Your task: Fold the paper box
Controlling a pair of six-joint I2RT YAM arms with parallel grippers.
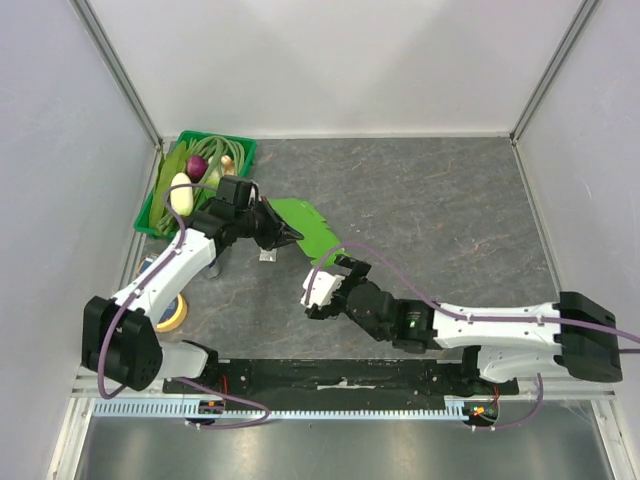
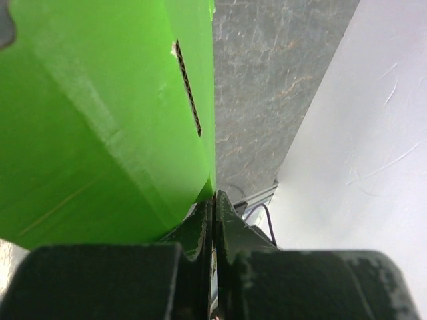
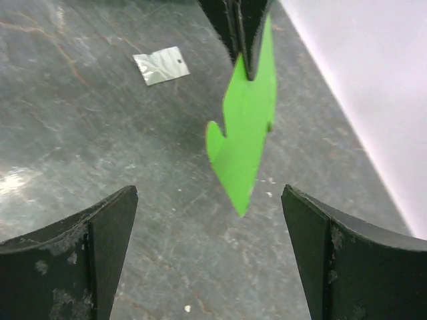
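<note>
**Paper box** [image 1: 308, 228] – lime-green card, one piece. It is left of the bench's [image 1: 450, 210] centre, just right of the crate, with its edge pinched by the left arm. The left wrist view shows a broad flat face [image 2: 100, 120] with a pressed crease running across it and a narrow slit [image 2: 188, 87] whose cut edge is corrugated. The right wrist view shows the card [image 3: 247, 127] nearly edge-on, hanging from the grip down to a pointed tab with a notch on one side. Whether that tab touches the bench cannot be told.

**Left gripper** [image 1: 286, 233] – fingers [image 2: 200, 230] pressed together with only the box's edge between them. It is seen from the far side at the top of the right wrist view [image 3: 242, 47].

**Right gripper** [image 1: 325, 284] – spread wide and holding nothing. Its two dark fingers [image 3: 100, 253] stand well apart low in its own view, aimed at the hanging card and near it, not touching.

**Crate** [image 1: 240, 148] – green, at the far left corner, holding vegetables [image 1: 182, 192]: a pale long one, a purple round one and green stalks.

**Silvery tag** [image 1: 267, 257] – small and flat on the bench, just below the left gripper.

**Roll of tape** [image 1: 172, 314] – yellow, at the near left beside the left arm.
</note>
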